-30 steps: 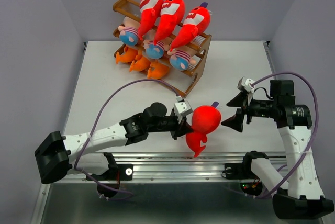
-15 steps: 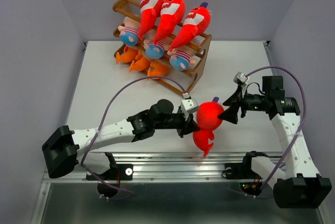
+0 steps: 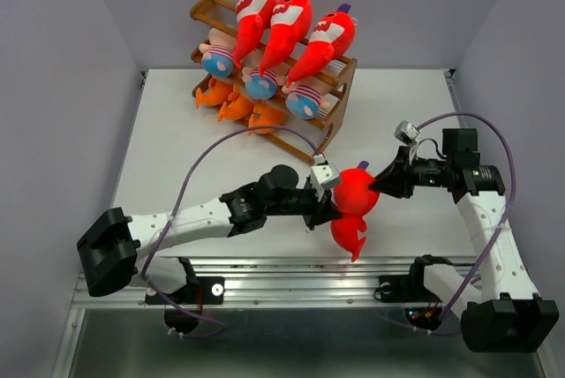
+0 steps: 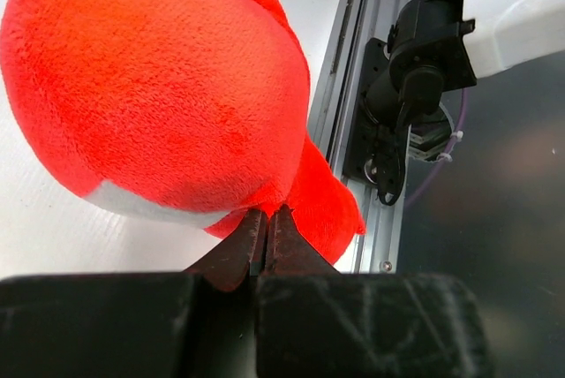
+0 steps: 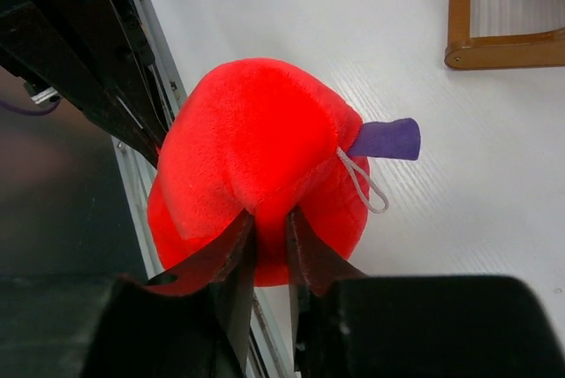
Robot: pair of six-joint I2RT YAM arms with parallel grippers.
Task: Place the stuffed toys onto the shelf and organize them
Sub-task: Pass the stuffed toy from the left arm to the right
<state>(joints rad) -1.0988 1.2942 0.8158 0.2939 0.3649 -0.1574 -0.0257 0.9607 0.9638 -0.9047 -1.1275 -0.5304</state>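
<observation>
A red shark (image 3: 355,197) sits low and right of centre in the top view, above the near edge of the white table (image 3: 194,157), caught between both arms. The left gripper (image 3: 331,208) reaches in from the left and the right gripper (image 3: 381,185) from the right, each touching the plush on its own side. In the left wrist view the left gripper (image 4: 266,235) has its black fingers (image 4: 237,253) pressed almost together at the bottom centre, nipping a thin fold of the shark (image 4: 159,86), which fills the upper left of that frame. A strip of its white belly shows low on the body, and the aluminium rail (image 4: 353,131) runs down the middle right. In the right wrist view the right gripper (image 5: 269,226) pinches a ridge of red fabric between nearly closed fingers (image 5: 309,250). The shark (image 5: 256,139) bulges at centre there, with a purple tag (image 5: 388,139) and a white loop (image 5: 362,185) on its right side. The shelf (image 3: 338,113) stands at the upper left of centre in the top view, well apart from the held toy. On it, three red sharks (image 3: 287,25) lean across the top tier, striped dolls (image 3: 303,100) lie below them, and orange fish (image 3: 237,106) sit lowest. One wooden corner of the shelf (image 5: 494,47) shows at the upper right of the right wrist view.
</observation>
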